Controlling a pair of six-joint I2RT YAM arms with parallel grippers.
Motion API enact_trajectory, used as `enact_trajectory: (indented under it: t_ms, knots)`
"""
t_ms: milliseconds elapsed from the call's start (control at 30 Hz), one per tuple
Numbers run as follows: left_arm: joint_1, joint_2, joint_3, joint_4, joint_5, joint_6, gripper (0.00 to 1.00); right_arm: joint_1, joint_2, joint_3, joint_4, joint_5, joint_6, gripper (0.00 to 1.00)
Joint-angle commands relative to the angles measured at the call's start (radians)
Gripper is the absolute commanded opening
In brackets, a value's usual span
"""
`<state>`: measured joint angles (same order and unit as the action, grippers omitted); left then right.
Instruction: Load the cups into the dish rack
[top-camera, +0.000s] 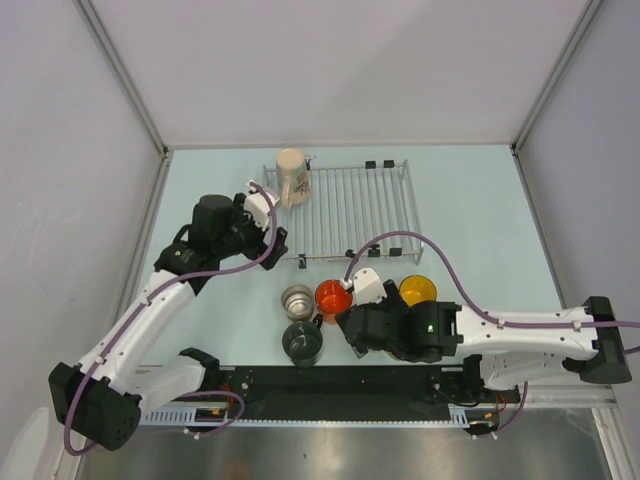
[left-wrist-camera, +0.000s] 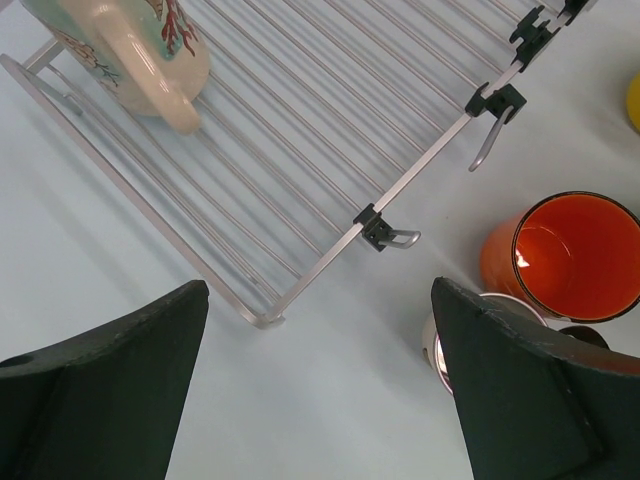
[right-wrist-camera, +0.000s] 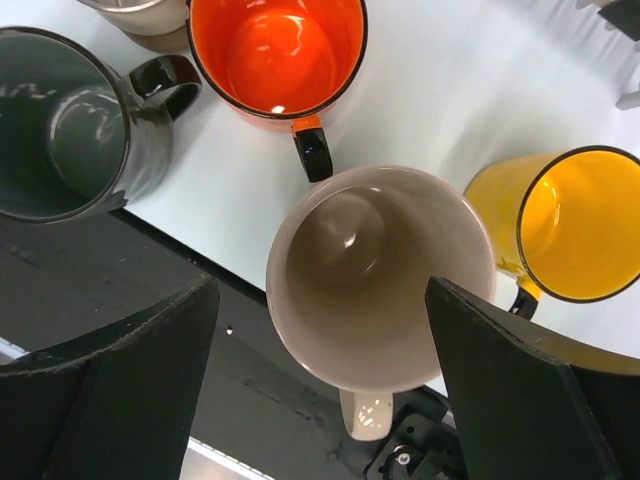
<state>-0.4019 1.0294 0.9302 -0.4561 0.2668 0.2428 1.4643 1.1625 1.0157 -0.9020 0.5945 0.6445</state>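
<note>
Dish rack on the far half of the table, holding one cup so far: a cream printed mug at its far left corner, resting on the bars. The other five cups are grouped near the arm bases. They are an orange mug, a yellow mug, a dark grey-green mug, a small steel mug and a second cream mug, which the right arm hides in the overhead view.

Step in hand, as I read it: pickup of the second cream mug. My right gripper is released, its left finger outside the mug's rim with a gap, its right finger over the mug's opening, and the handle pointing toward the bases. My left gripper is also released and empty, over bare table just off the rack's near left corner.

Next move: descend, clench on the mug, lift straight up. The orange and yellow mugs stand just beside it, so the fingers have little room. Then carry it to free bars.
</note>
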Motion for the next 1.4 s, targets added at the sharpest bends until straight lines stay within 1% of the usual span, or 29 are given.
enact_trajectory:
  t_ms: [0,67,100,167,200,267,300,333,367,667,700,767,800,867,900,933,967,1000,1033,1067,1100,1167,1267,1300,1367]
  knots:
    - [-0.015,-0.032,-0.016,0.042,-0.011,-0.017,0.98,0.007,0.046,-0.012,0.046,0.03,0.024,0.89]
    - [-0.017,-0.049,-0.021,0.04,-0.017,-0.014,0.98,0.002,0.062,-0.019,0.069,0.028,0.015,0.86]
    - [-0.017,-0.054,-0.022,0.04,-0.021,-0.013,0.98,-0.001,0.071,-0.023,0.081,0.024,0.011,0.81]
    - [-0.018,-0.063,-0.024,0.036,-0.021,-0.013,0.98,-0.012,0.078,-0.032,0.103,0.018,0.006,0.75]
    - [-0.018,-0.072,-0.025,0.034,-0.023,-0.016,0.98,-0.018,0.081,-0.04,0.112,0.011,0.0,0.64]
    - [-0.02,-0.08,-0.025,0.033,-0.026,-0.016,0.98,-0.031,0.08,-0.063,0.144,-0.007,-0.005,0.55]
    - [-0.02,-0.087,-0.025,0.03,-0.029,-0.016,0.98,-0.036,0.075,-0.071,0.158,-0.013,-0.009,0.44]
    - [-0.02,-0.091,-0.027,0.028,-0.032,-0.016,0.98,-0.039,0.072,-0.078,0.175,-0.016,-0.011,0.39]
    - [-0.02,-0.095,-0.025,0.028,-0.034,-0.019,0.98,-0.044,0.071,-0.094,0.181,-0.024,-0.009,0.35]
    - [-0.021,-0.134,-0.01,0.005,-0.023,-0.03,0.98,-0.084,0.071,-0.161,0.23,-0.065,-0.011,0.31]
    - [-0.023,-0.137,-0.008,0.002,-0.023,-0.031,0.98,-0.084,0.069,-0.166,0.23,-0.068,-0.011,0.24]
    - [-0.025,-0.141,-0.002,0.0,-0.012,-0.037,0.97,-0.084,0.062,-0.161,0.219,-0.07,-0.011,0.15]
    - [-0.023,-0.143,-0.004,-0.001,-0.006,-0.04,0.94,-0.085,0.055,-0.145,0.212,-0.07,-0.012,0.09]
    - [-0.025,-0.144,-0.004,-0.004,0.023,-0.051,0.87,-0.078,0.043,-0.12,0.178,-0.059,-0.014,0.08]
    - [-0.025,-0.143,-0.004,-0.007,0.037,-0.056,0.73,-0.076,0.023,-0.085,0.166,-0.052,-0.017,0.08]
    - [-0.026,-0.143,-0.005,-0.007,0.046,-0.066,0.67,-0.067,0.013,-0.068,0.147,-0.042,-0.02,0.07]
    - [-0.026,-0.141,-0.007,-0.007,0.058,-0.069,0.64,-0.062,0.0,-0.048,0.141,-0.039,-0.032,0.07]
    - [-0.028,-0.143,-0.007,-0.009,0.084,-0.069,0.64,-0.061,-0.026,-0.033,0.137,-0.039,-0.04,0.06]
    - [-0.029,-0.143,-0.005,-0.01,0.091,-0.071,0.66,-0.058,-0.041,0.001,0.137,-0.041,-0.048,0.04]
    - [-0.029,-0.143,0.001,-0.021,0.106,-0.069,0.79,-0.055,-0.058,0.018,0.137,-0.042,-0.063,0.01]
    - [-0.029,-0.143,0.007,-0.029,0.132,-0.068,0.88,-0.053,-0.088,0.033,0.141,-0.044,-0.072,0.01]
    - [-0.029,-0.149,0.019,-0.044,0.169,-0.069,0.99,-0.05,-0.118,0.075,0.153,-0.05,-0.094,0.0]
    - [-0.029,-0.17,0.028,-0.046,0.236,-0.079,1.0,-0.055,-0.193,0.109,0.218,-0.082,-0.14,0.0]
    - [-0.029,-0.176,0.032,-0.046,0.259,-0.08,1.0,-0.061,-0.214,0.11,0.28,-0.096,-0.172,0.0]
    - [-0.029,-0.183,0.035,-0.043,0.322,-0.079,1.0,-0.082,-0.274,0.094,0.354,-0.153,-0.206,0.0]
